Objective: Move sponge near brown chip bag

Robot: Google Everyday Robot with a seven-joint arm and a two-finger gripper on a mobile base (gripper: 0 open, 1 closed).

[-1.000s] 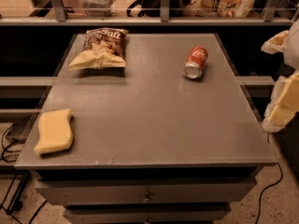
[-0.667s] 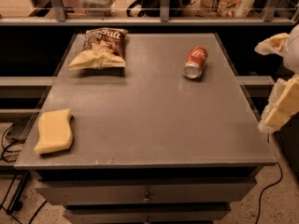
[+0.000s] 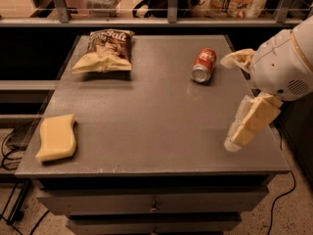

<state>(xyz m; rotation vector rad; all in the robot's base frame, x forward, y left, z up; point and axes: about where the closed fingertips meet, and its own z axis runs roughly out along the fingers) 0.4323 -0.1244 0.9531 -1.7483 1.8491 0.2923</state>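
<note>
Gripper [image 3: 227,102] has come in from the right edge, now over right side of worktop [image 3: 146,106], near soda can [image 3: 204,65]. Jaws apart, empty. Sponge [image 3: 57,137] unmoved, front-left corner; brown chip bag [image 3: 104,50] back-left, well apart. Judged: approach only starting, arm must cross worktop to sponge.

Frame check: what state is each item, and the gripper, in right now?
sponge: lying flat at the near-left corner of the table, not held.
brown chip bag: lying flat, far left, crinkled.
red soda can: tipped on its side.
gripper: above the right side, jaws open, empty.
</note>
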